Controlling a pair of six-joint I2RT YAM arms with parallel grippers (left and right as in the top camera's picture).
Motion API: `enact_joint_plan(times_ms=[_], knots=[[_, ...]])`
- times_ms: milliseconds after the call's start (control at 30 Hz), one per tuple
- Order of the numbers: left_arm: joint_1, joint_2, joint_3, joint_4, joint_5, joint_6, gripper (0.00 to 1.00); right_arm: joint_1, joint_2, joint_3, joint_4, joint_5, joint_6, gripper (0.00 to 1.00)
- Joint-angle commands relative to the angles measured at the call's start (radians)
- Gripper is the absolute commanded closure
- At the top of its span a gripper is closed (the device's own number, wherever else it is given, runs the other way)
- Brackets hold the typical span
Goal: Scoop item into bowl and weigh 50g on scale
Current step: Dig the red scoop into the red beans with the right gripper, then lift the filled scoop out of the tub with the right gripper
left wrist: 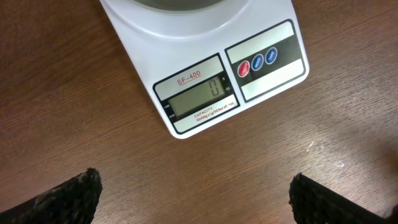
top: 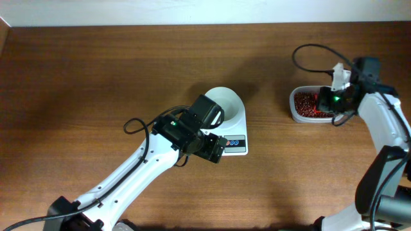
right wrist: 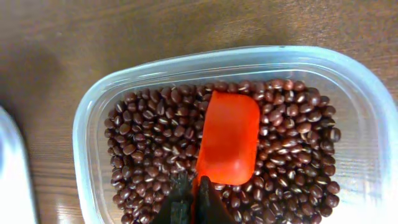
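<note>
Right pincer is pressed together on the thin end of the scoop. The grip sits at the frame edge, so it looks pinched but I can't see how deep.
Scoop: flat orange-red blade, smooth plastic, rounded corners, lying on top of the beans, not dug in.
Beans: small, glossy, dark red-brown, a loose heap in a clear thin-walled rounded-rectangle container.
Left pincer is spread wide and empty, hovering over the counter just in front of the scale. Display reads zero.
Bowl: white, smooth, on the scale, well apart from the container.

Risks:
- Shallow slick blade plus round beans: they roll off on the carry across bare wood-grain counter.
- Narrow pinch on the handle: scoop may twist under load.
- Light container, nothing bracing it: may slide when the blade pushes in.
- Left arm hangs over part of the bowl: could block the pour, or bump the scale and shift the zero.
- Big scoops: overshoot the target.
</note>
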Motion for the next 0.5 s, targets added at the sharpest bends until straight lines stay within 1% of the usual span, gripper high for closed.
enact_joint_plan(times_ms=[0, 67, 167, 400, 467], knots=[[-0.004, -0.016, -0.009, 0.003, -0.01, -0.005, 0.01, -0.064, 0.036, -0.001, -0.009, -0.193, 0.014, 0.96], [-0.004, -0.016, -0.009, 0.002, -0.01, -0.005, 0.01, -0.102, 0.036, -0.002, -0.021, -0.259, 0.013, 0.96], [-0.004, -0.016, -0.009, 0.003, -0.01, -0.005, 0.01, -0.118, 0.036, -0.015, -0.023, -0.304, 0.009, 0.96], [-0.004, -0.016, -0.009, 0.002, -0.01, -0.005, 0.01, -0.114, 0.037, -0.083, 0.003, -0.309, 0.003, 0.96], [-0.004, -0.016, -0.009, 0.002, -0.01, -0.005, 0.01, -0.115, 0.037, -0.083, 0.016, -0.348, 0.003, 0.96]])
